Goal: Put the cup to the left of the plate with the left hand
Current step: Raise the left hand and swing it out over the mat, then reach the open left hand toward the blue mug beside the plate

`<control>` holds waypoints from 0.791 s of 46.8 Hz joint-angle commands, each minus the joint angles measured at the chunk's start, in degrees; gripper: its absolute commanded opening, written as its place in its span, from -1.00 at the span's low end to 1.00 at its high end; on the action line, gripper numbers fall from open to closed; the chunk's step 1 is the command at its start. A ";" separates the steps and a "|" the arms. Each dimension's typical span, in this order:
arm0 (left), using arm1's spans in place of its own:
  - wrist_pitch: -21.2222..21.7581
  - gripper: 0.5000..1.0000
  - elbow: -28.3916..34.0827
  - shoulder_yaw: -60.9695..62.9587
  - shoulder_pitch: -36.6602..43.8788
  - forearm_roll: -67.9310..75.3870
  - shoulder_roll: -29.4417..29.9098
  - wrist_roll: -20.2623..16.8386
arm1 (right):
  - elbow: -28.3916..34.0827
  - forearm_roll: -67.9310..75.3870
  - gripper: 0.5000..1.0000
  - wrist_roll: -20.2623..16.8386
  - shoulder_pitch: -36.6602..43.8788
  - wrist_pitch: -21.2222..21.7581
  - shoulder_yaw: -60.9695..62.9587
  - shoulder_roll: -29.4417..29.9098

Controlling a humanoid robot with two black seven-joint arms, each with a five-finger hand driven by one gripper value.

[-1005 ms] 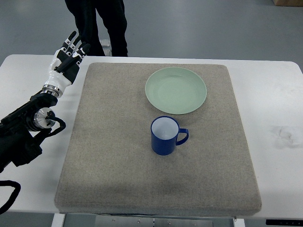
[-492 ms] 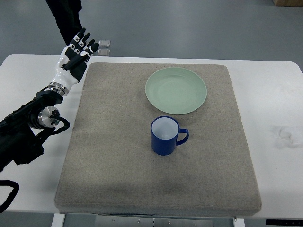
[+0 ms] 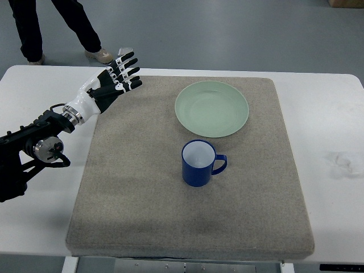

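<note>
One white table (image 3: 335, 108) fills most of the view, seen from steeply above, with grey floor beyond its far edge. On the table lies a large square mat (image 3: 142, 193) of coarse grey-beige fabric, covering the middle and leaving bare white strips on the left and right.

The robot's left arm (image 3: 34, 145) comes in from the picture's left edge, black and jointed near the edge, then white toward the wrist. It reaches up and to the right across the bare strip of table. The left hand (image 3: 114, 82), black and white, is over the far left corner of the mat. Its fingers (image 3: 128, 71) are stretched out straight and fanned apart, pointing toward the upper right, and they grip nothing.

A pale green plate (image 3: 211, 108), round and shallow, rests on the far half of the mat, a little right of centre. The hand is well to its left, with bare mat between them.

A dark blue cup (image 3: 198, 163) with a white inside stands upright on the mat just in front of the plate, close to its near rim but not touching it. The cup's handle points right. It is well apart from the hand.

At the top left, on the floor beyond the table, a person's legs (image 3: 68, 25) in dark trousers are visible.
</note>
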 commanded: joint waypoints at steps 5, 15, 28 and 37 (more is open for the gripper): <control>-0.85 0.99 -5.15 2.52 -0.23 1.85 4.64 -0.09 | 0.00 0.09 0.73 -0.04 0.00 0.00 0.00 0.00; -3.22 0.99 -8.67 3.67 0.38 10.20 7.72 -0.09 | 0.00 0.00 0.73 -0.04 0.00 0.00 0.00 0.00; -10.33 0.99 -9.46 4.19 0.47 19.96 7.98 -0.18 | 0.00 0.00 0.73 0.04 0.00 0.00 0.00 0.00; -14.12 0.99 -12.36 4.46 0.47 22.94 8.07 -0.18 | 0.00 0.00 0.73 0.05 0.00 0.00 0.00 0.00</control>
